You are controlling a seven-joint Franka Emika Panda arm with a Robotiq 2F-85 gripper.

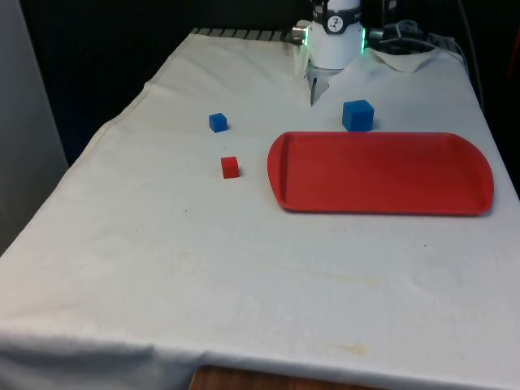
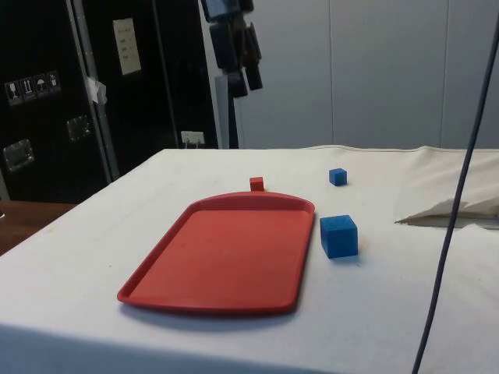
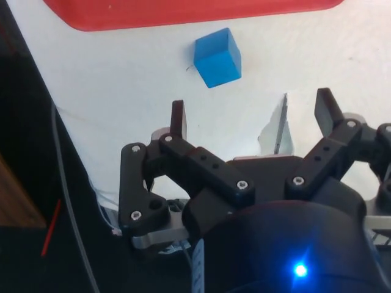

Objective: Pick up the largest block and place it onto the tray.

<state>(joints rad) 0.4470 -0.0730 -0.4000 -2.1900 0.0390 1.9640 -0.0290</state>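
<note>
White-clothed table [image 1: 244,268], dark cabinets [image 2: 47,93] behind; claw [image 3: 253,113] wide open, holding nothing

Not much to read here tbh. Side view: dark cabinets [image 2: 47,93] have a few stickers. One pale label [image 2: 125,46] up on a door has lines of print, way too small to make out. Further over there's a row of small white handling-symbol stickers [image 2: 33,85], look like pictograms (arrows/umbrella type), can't confirm. No words or nrs legible on the blocks, tray or cloth afaict.
</note>
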